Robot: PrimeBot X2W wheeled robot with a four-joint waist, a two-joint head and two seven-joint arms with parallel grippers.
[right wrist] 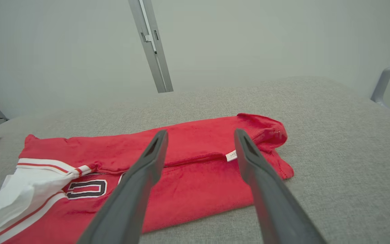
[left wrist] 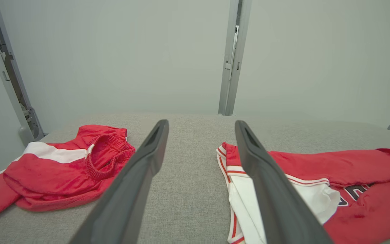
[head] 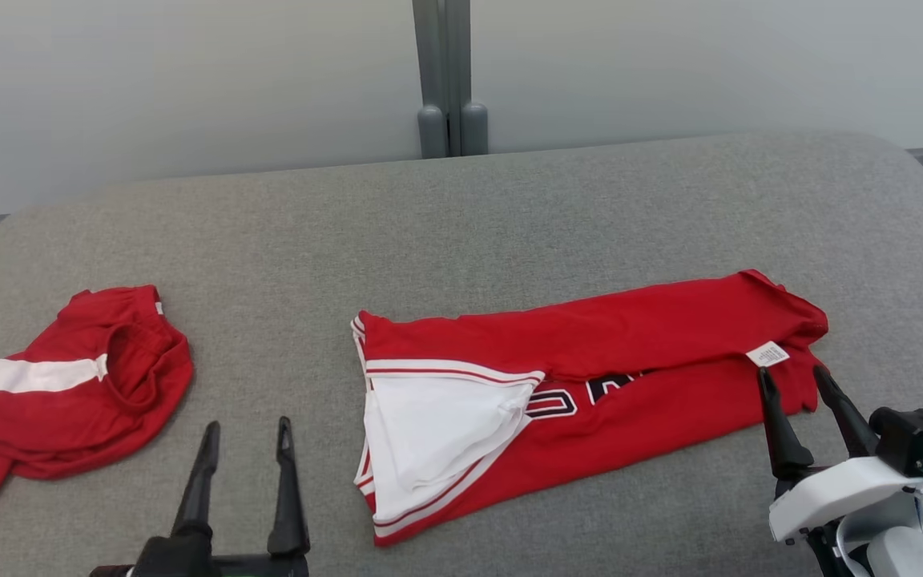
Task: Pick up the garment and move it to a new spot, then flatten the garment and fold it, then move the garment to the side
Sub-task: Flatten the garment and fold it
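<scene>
1. The red garment [head: 630,336] lies folded lengthwise on the grey worktop [head: 461,224], right of centre, with its white-trimmed end toward the middle and its dark lettering partly covered.
2. We see a white label [head: 767,353] at its right end.
3. Our right pincer [head: 792,375] is released and empty, tips just beside that label; we cannot tell whether they touch the cloth.
4. Our left pincer [head: 247,425] is released too, over bare worktop between the garment and the crumpled red shorts [head: 69,385] at the far left.

Grey fabric surface [head: 509,224]: red jersey [head: 630,336] ctr-right, shorts [head: 53,417] left.
</scene>
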